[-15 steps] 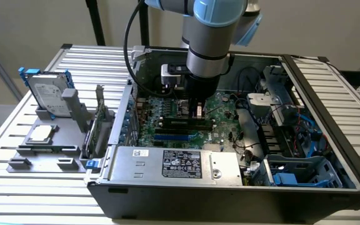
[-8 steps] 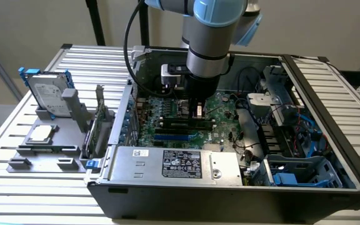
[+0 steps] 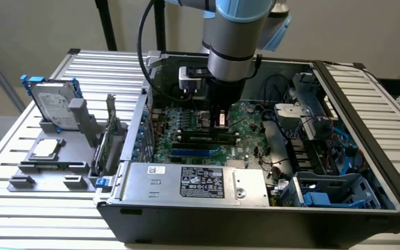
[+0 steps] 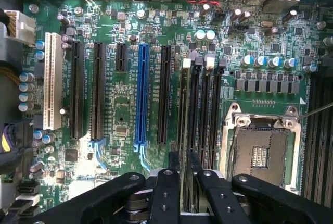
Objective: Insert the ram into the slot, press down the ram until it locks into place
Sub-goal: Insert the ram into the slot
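Observation:
My gripper [image 4: 184, 164] reaches down into the open computer case [image 3: 255, 219] over the green motherboard [image 4: 119, 120]. Its two black fingers [image 4: 173, 169] are part open around the ram [image 4: 182, 109], which I see edge-on as a thin strip between them. The ram stands upright along the black memory slot nearest the black expansion slot [image 4: 165, 94], with identical parallel slots [image 4: 205, 114] beside it. A white end clip [image 4: 186, 63] shows at the slot's far end. How deep the ram sits in the slot I cannot tell. In the exterior view the gripper [image 3: 221, 122] hangs just above the slots [image 3: 203, 138].
A blue slot [image 4: 141, 94], a white slot [image 4: 52, 81] and the square metal processor socket [image 4: 260, 151] flank the memory slots. The silver power supply [image 3: 193, 179] sits at the case front, with cables [image 3: 290, 151] on the exterior view's right. A hard drive [image 3: 52, 104] stands on a grey fixture outside.

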Tool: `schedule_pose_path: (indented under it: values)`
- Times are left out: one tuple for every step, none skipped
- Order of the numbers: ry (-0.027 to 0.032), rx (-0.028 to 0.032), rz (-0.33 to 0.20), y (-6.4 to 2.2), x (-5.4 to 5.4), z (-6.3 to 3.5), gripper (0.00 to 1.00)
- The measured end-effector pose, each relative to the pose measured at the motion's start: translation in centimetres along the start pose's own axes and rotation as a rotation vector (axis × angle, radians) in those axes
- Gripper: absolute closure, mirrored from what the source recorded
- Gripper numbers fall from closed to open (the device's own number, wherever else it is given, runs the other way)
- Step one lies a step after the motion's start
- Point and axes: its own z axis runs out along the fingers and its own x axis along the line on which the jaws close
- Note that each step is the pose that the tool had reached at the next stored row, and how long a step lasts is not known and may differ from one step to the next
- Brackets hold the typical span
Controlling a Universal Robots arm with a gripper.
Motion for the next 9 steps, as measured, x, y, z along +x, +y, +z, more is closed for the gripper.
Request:
schedule_pose_path:
  values:
    - [-0.0001,0.0,0.0,0.04,0.0,-0.21,0.78]
    - [0.0001,0.0,0.0,0.1,-0.01,-0.43,0.78]
    - [0.0001,0.0,0.0,0.15,-0.01,-0.6,0.78]
    - [0.0,0.0,0.0,0.19,-0.02,-0.63,0.78]
    - [-0.0001,0.0001,0.0,0.2,-0.02,-0.63,0.78]
    - [-0.0001,0.0001,0.0,0.2,-0.02,-0.63,0.78]
    - [-0.0001,0.0001,0.0,0.2,-0.02,-0.63,0.78]
    - [-0.0001,0.0001,0.0,0.2,-0.02,-0.63,0.78]
    - [0.0,0.0,0.0,0.2,-0.02,-0.63,0.78]
